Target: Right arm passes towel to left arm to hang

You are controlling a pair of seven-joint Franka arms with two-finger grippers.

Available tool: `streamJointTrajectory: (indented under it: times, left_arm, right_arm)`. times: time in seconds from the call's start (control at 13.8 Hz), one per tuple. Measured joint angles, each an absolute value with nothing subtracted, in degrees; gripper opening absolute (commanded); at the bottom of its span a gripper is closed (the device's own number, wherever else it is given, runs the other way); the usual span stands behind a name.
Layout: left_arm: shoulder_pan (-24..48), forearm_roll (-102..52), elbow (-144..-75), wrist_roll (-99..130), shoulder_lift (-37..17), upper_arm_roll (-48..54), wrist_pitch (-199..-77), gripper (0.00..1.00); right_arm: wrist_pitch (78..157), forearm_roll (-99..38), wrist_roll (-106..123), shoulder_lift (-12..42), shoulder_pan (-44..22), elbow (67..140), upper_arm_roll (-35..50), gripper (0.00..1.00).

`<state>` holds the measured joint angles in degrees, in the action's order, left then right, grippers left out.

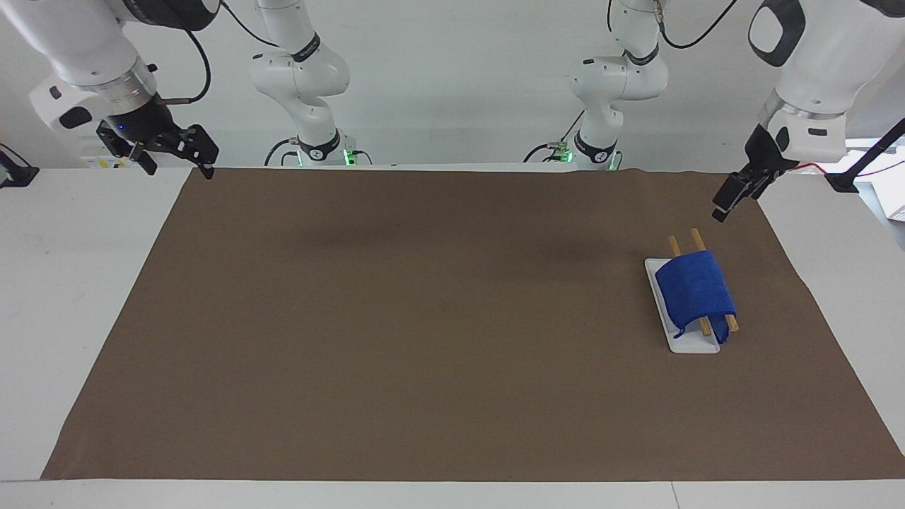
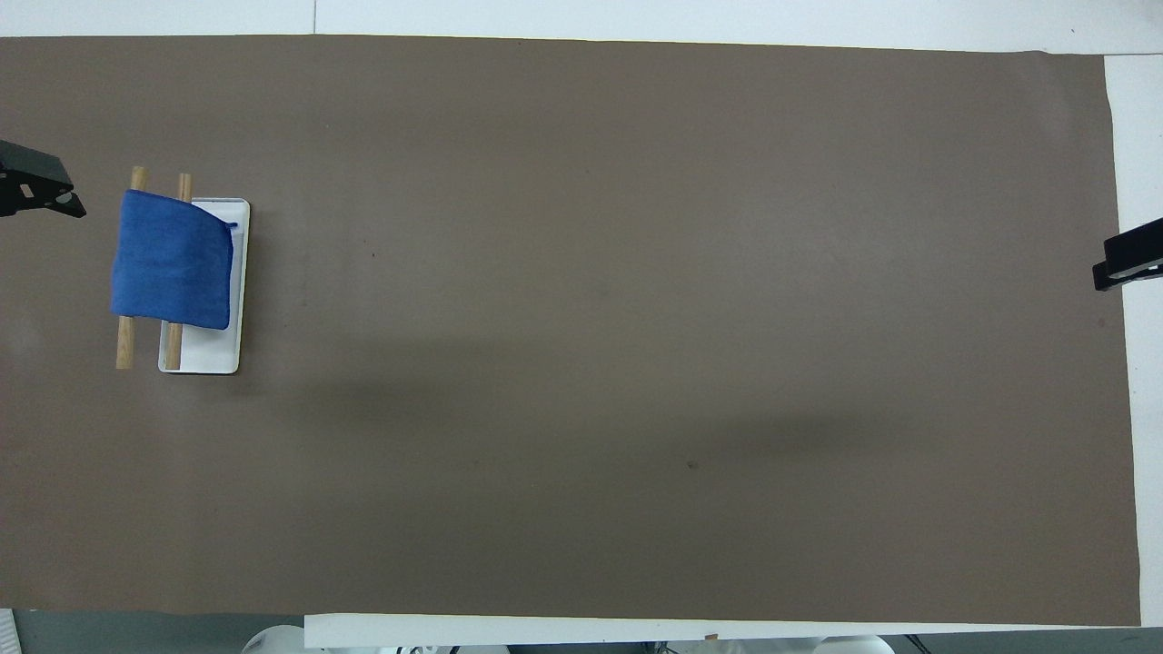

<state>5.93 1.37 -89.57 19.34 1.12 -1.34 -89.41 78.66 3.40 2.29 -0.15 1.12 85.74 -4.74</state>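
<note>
The royal-blue towel (image 1: pixel 696 293) hangs draped over the two wooden rods (image 1: pixel 697 238) of the white rack (image 1: pixel 693 346) at the left arm's end of the table. It also shows in the overhead view (image 2: pixel 173 271), on the rack (image 2: pixel 211 358). My left gripper (image 1: pixel 720 211) is open and empty, raised over the brown mat beside the rack, clear of the towel; its tip shows in the overhead view (image 2: pixel 74 209). My right gripper (image 1: pixel 177 167) is open and empty and waits raised over the mat's corner at the right arm's end; it also shows in the overhead view (image 2: pixel 1103 276).
A large brown mat (image 1: pixel 424 318) covers most of the white table (image 1: pixel 71 283). Two slimmer white arms with green lights (image 1: pixel 311 78) stand at the table's edge nearest the robots.
</note>
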Motion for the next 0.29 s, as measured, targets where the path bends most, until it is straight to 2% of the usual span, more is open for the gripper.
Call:
streamJointTrajectory:
  times: [0.29]
  left_arm:
    - [3.5, -0.1, -85.6, 10.2, -2.7, -2.1, -87.6, 1.0]
  right_arm:
    - [78.7, 3.4, 2.3, -0.2, 1.1, 85.8, -4.7, 1.0]
